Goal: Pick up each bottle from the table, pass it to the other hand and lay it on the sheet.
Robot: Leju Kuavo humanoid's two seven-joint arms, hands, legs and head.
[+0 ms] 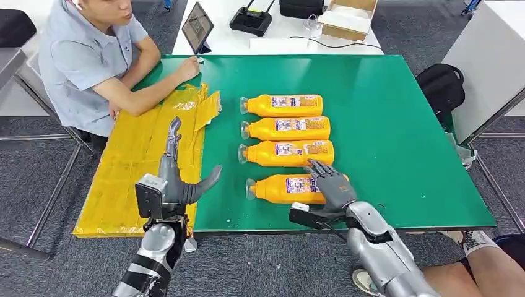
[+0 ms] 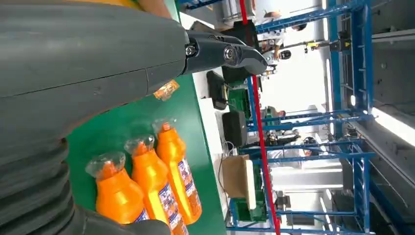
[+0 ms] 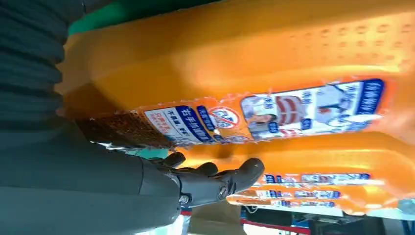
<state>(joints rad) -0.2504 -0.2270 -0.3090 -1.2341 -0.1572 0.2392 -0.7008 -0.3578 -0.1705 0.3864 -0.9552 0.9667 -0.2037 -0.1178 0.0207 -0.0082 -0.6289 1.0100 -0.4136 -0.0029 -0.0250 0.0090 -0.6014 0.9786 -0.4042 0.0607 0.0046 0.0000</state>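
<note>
Four orange bottles lie side by side on the green table (image 1: 396,124), caps pointing left. My right hand (image 1: 331,185) lies over the base end of the nearest bottle (image 1: 282,189), which rests on the table. In the right wrist view this bottle (image 3: 244,54) is very close, and my fingers (image 3: 215,178) reach past its far side into the gap before the second bottle (image 1: 285,153). My left hand (image 1: 176,176) hovers open over the right edge of the yellow sheet (image 1: 124,173), thumb spread, holding nothing. The left wrist view shows three bottles (image 2: 151,181) beyond that hand (image 2: 98,63).
A person (image 1: 86,62) sits at the table's far left corner, forearms resting on the sheet's far end. A tablet (image 1: 198,26), a controller (image 1: 251,21) and a cardboard box (image 1: 347,17) stand on a white table behind. A black bag (image 1: 441,86) lies off the right edge.
</note>
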